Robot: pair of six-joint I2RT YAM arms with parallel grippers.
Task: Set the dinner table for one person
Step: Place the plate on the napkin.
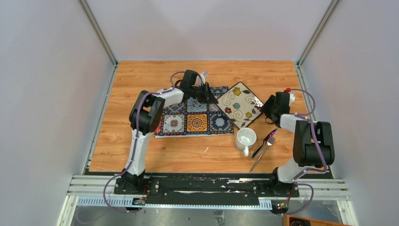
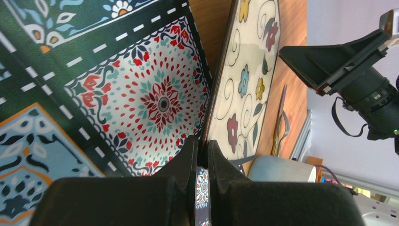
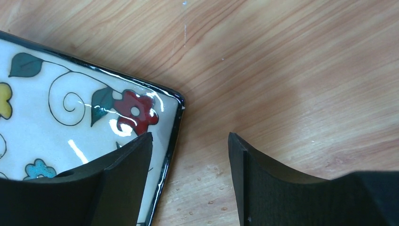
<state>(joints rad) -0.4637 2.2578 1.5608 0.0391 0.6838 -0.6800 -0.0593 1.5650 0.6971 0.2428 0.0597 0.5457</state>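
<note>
Currently the counter (image 1: 141, 80) lies flat beneath both arms. The left pincer (image 2: 202, 157) is clamped on the floral plate's edge, just above the placemat. The right pincer (image 3: 190, 141) stands apart, one finger over the plate's corner, the other over bare counter wood.

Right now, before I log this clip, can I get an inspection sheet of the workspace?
Surface: dinner table, wood-grain planks.
Job's things: placemat mid-table; floral plate overlapping its right edge; mug, fork, purple-handled utensil by right arm.
Clutter: nothing seen.
Grippers: left gripper shut on floral plate's edge; right gripper open, straddling plate corner.
Cables: purple cables along both arms.
Surroundings: plain walls, metal frame.
</note>
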